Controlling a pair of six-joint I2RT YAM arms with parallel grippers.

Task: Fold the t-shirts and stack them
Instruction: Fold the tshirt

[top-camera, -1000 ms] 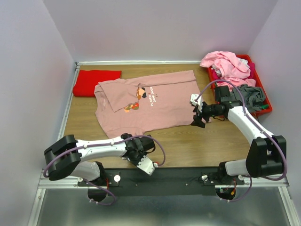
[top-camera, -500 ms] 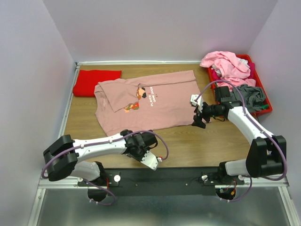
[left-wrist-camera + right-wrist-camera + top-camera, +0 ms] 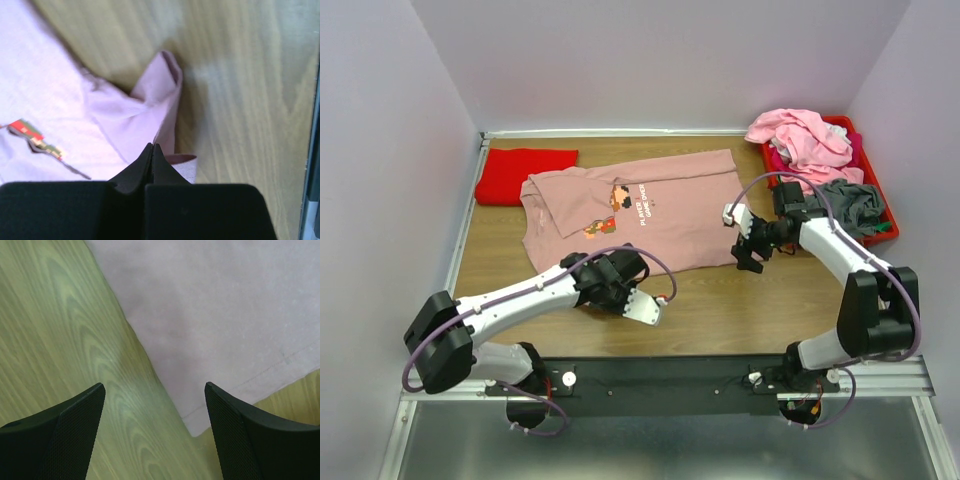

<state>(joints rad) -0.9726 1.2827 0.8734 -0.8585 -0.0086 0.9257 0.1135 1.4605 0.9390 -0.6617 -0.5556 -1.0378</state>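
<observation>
Left gripper is pinching shut on the near hem of the limp, light dusty-pink fabric t-shirt spread on the wooden table, while the right gripper is hovering wide apart over its corner, probably the best second hold.

Pink t-shirt fold in left end effector

Robot lab test cell. Plain lavender walls box in a wooden surface. White left arm and right arm are bolted to a black rail at the near edge, with a metal frame nearer still.
</observation>
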